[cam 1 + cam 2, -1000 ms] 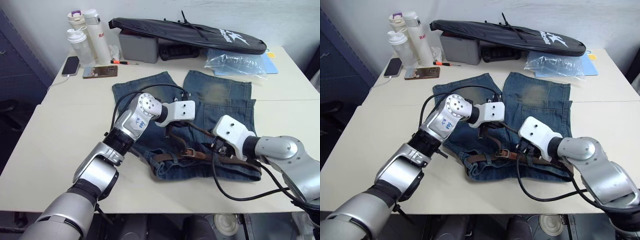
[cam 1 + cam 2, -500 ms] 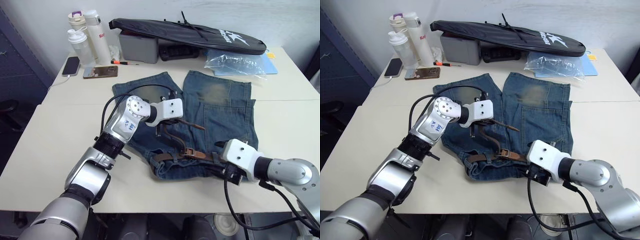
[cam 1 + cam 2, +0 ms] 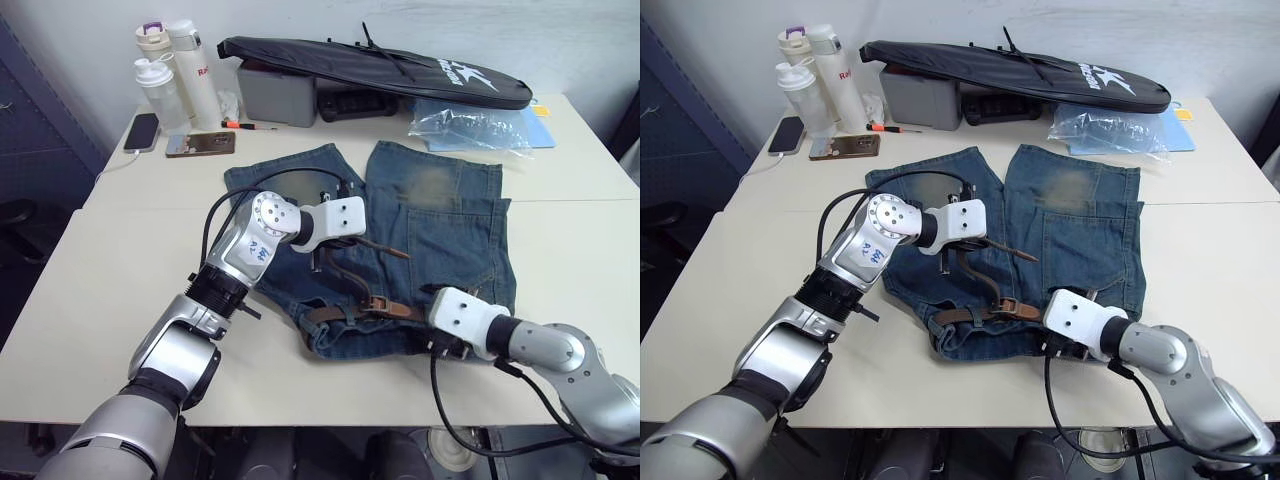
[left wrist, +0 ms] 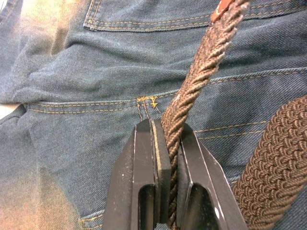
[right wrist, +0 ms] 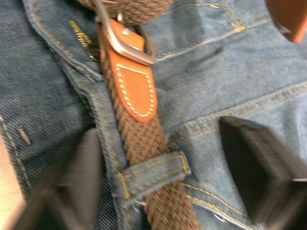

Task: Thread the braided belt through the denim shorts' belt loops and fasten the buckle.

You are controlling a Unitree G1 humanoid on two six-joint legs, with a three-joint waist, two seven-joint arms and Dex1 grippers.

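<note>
The braided belt (image 5: 144,143) already runs along the waistband of the denim shorts (image 3: 440,215), under at least one of the belt loops (image 5: 152,171). The buckle (image 5: 127,40) seems unfastened. Left pincer (image 4: 169,143) clenches the strap's free end above the shorts; right pincer (image 5: 158,163), released, straddles the waistband.

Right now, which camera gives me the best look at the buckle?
The right wrist view: the buckle sits close up, its silver frame joined to the tan leather end above a belt loop. In the eye views the buckle is just a small glint at the waistband. The left wrist view shows braided belt, not the buckle.
</note>
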